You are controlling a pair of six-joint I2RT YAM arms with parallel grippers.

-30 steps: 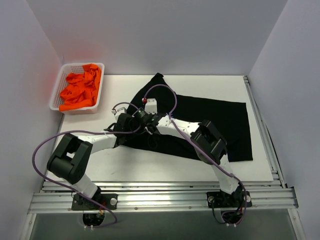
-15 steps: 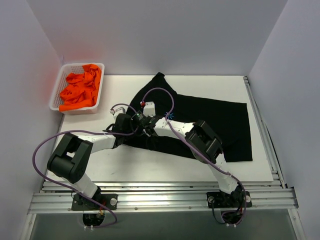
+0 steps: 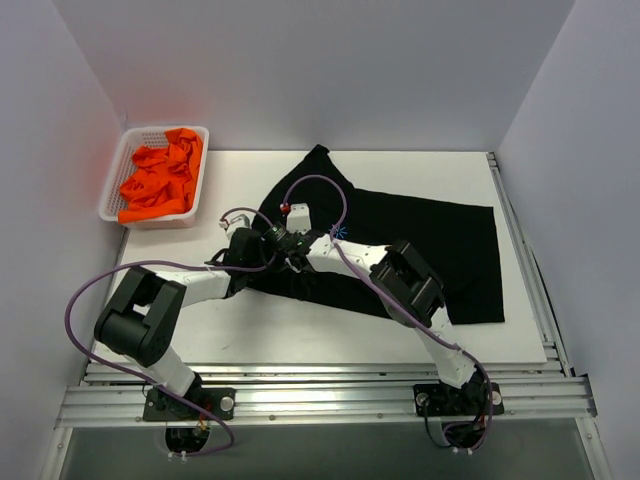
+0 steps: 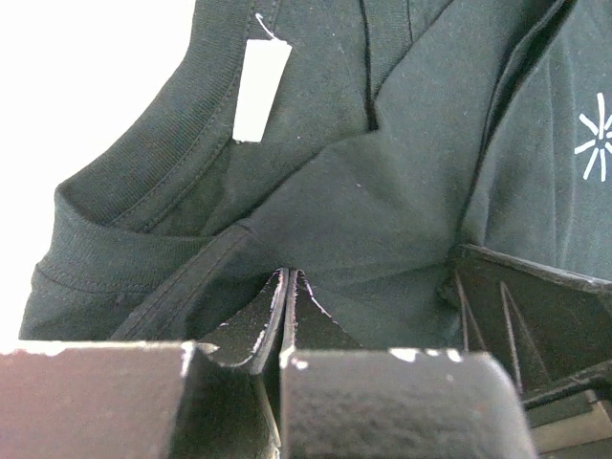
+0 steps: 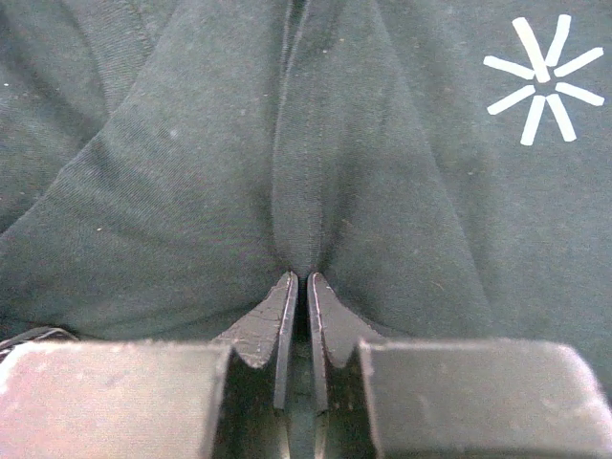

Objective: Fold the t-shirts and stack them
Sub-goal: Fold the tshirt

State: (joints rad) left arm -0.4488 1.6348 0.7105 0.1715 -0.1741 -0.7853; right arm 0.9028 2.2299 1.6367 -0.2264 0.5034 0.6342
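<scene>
1. Top view: both arms cross the left half of the black t-shirt. The collar area under them is covered, and I cannot tell the fingertips from the dark cloth.
2. Left wrist view: the left end effector is pinched onto a ridge of cloth. How much cloth sits between the fingers is hidden.
3. Same view: the star mark is cut by the right edge. I can read no print on the white label.
4. Right wrist view: the right end effector is clamped on a fold. The shirt's edges all lie outside the frame.
5. Top view: the orange t-shirts are heaped in the basket. I cannot count them.
</scene>
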